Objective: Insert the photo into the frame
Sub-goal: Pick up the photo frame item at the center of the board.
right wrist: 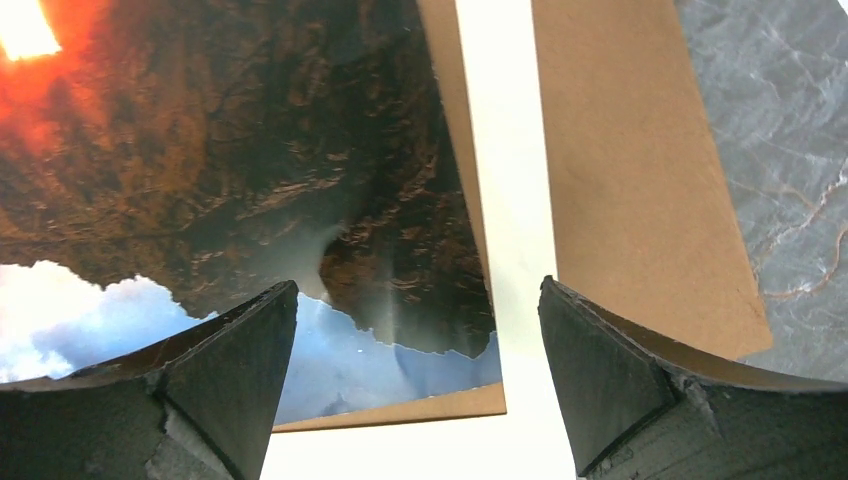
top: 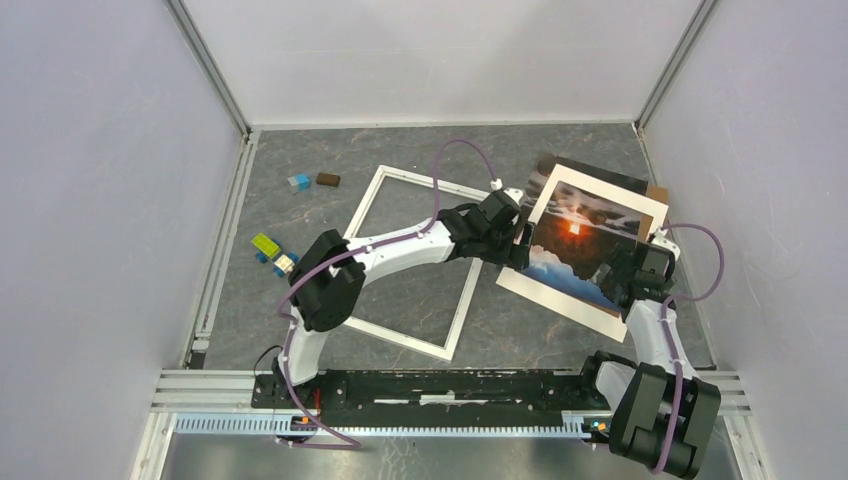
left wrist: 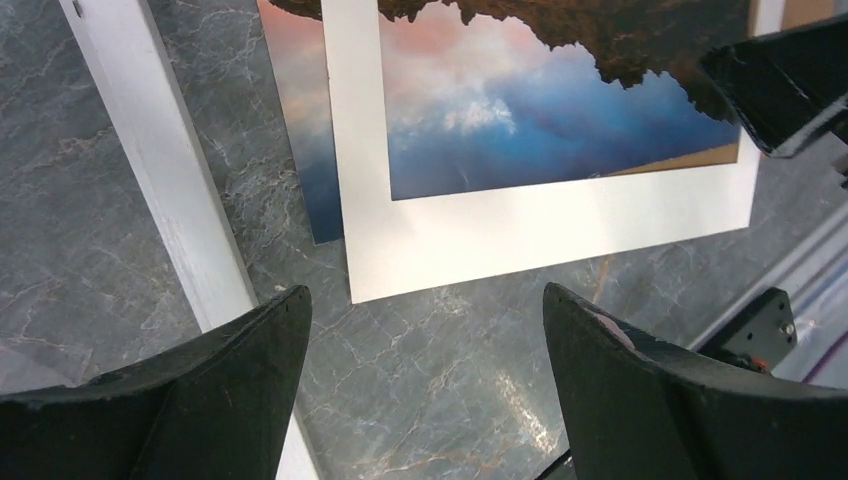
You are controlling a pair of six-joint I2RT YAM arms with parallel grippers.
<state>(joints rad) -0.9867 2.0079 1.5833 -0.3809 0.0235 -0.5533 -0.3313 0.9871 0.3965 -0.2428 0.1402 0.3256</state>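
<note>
The photo [top: 560, 293], a dark landscape with an orange glow inside a wide white border, lies tilted at the table's right. Its white corner shows in the left wrist view [left wrist: 500, 235], and its border in the right wrist view [right wrist: 505, 200]. The white frame [top: 405, 180] lies flat to its left, partly under my left arm; one rail shows in the left wrist view [left wrist: 160, 160]. My left gripper [top: 515, 235] [left wrist: 425, 290] is open and empty over bare table between the frame's rail and the photo's corner. My right gripper [top: 620, 268] [right wrist: 418, 283] is open and empty above the photo's right part.
A brown backing board [right wrist: 630, 180] lies under the photo and sticks out at its far right [top: 657, 192]. Small blocks lie at the left: blue [top: 298, 181], brown [top: 328, 180], yellow-green [top: 265, 243]. Walls close in three sides.
</note>
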